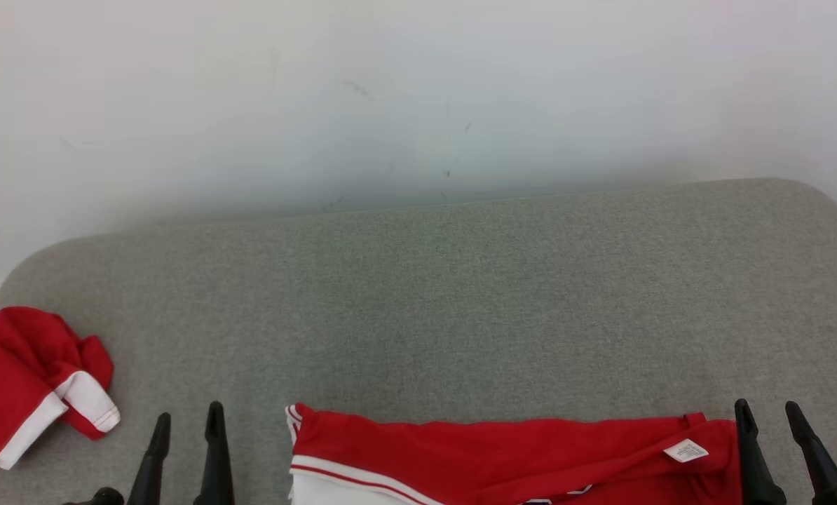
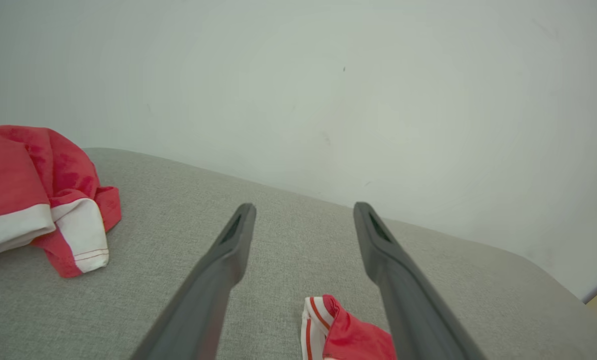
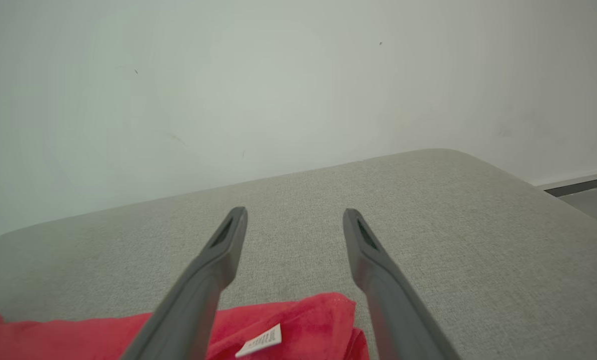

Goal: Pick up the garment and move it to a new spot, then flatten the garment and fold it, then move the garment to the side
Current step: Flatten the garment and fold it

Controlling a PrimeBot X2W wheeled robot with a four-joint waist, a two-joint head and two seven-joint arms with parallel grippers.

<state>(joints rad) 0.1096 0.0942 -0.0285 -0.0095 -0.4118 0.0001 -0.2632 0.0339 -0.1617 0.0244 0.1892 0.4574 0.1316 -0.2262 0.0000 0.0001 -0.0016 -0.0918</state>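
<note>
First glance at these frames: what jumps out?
A long red fabric garment with white trim lies stretched along the near edge of the grey upholstered surface, a white label near its right end. A crumpled red-and-white cloth sits apart at far left. The left hand and right hand flank the garment, both open.

Wall: a plain pale wall [image 1: 418, 91], off-white with a faint green cast, runs behind the whole scene and carries a few small dark scuffs [image 1: 357, 88].
Furniture: a grey fabric-covered surface [image 1: 460, 294] with a fine woven texture and rounded far corners, its far edge close to the wall; it may be a padded table or a cushion.
Skirting: a pale strip [image 3: 573, 178] at the wall's foot, with a dark line beneath it.
Floor: a grey patch [image 3: 596, 210] past the right corner.
Light: soft and even, dimmer where wall meets surface.
</note>
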